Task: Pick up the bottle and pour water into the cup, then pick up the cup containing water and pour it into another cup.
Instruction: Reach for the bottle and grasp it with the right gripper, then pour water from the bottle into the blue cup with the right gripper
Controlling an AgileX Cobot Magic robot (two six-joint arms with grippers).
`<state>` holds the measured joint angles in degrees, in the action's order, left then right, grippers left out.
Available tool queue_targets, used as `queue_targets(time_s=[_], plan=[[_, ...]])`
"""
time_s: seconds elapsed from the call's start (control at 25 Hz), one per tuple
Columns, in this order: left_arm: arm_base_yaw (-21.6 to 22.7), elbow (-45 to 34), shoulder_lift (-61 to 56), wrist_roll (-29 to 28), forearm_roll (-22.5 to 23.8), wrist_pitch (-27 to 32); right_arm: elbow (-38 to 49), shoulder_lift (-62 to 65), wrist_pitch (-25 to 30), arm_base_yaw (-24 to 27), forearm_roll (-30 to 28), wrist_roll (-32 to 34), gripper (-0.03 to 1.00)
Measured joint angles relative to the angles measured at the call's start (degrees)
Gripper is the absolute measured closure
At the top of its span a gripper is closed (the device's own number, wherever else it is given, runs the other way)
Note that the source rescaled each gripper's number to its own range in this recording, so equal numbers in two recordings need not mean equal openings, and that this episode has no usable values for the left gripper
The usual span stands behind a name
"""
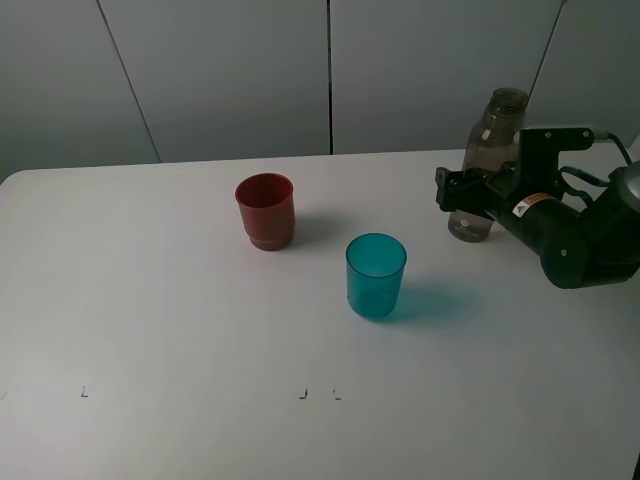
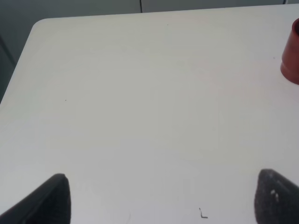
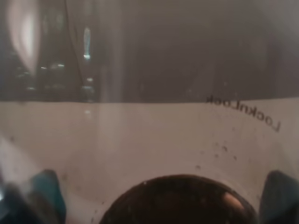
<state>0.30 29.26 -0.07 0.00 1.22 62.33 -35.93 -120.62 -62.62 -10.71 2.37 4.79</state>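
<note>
The smoky grey-brown bottle [image 1: 488,160] stands upright on the white table [image 1: 150,300] at the far right. My right gripper [image 1: 462,190] reaches around its lower body, jaws spread wide on either side. In the right wrist view the bottle [image 3: 154,79] fills the frame, with the right gripper [image 3: 163,186] set around it. The teal translucent cup [image 1: 376,275] stands upright near the middle. The red cup [image 1: 266,210] stands upright behind and left of it, and its edge shows in the left wrist view [image 2: 292,56]. My left gripper [image 2: 161,196] is open and empty over bare table.
Grey wall panels rise behind the table's far edge. Small black corner marks [image 1: 303,394] lie on the table near the front; one such mark [image 2: 202,214] shows in the left wrist view. The table's left corner [image 2: 39,23] is rounded.
</note>
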Motion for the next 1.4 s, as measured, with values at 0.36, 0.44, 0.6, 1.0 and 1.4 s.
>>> queue_targets(time_s=[0.36,0.44,0.6,1.0,1.4], plan=[[0.00,0.00,0.00,0.00,0.00,0.00,-0.08,0.00,0.00,0.00,0.00,0.11,0.07],[0.00,0.00,0.00,0.00,0.00,0.00,-0.08,0.00,0.00,0.00,0.00,0.11,0.55],[0.00,0.00,0.00,0.00,0.00,0.00,-0.08,0.00,0.00,0.00,0.23,0.07,0.95],[0.00,0.00,0.00,0.00,0.00,0.00,-0.08,0.00,0.00,0.00,0.23,-0.05,0.95],[0.00,0.00,0.00,0.00,0.00,0.00,-0.08,3.42,2.83,0.00,-4.15,-4.39,0.96]])
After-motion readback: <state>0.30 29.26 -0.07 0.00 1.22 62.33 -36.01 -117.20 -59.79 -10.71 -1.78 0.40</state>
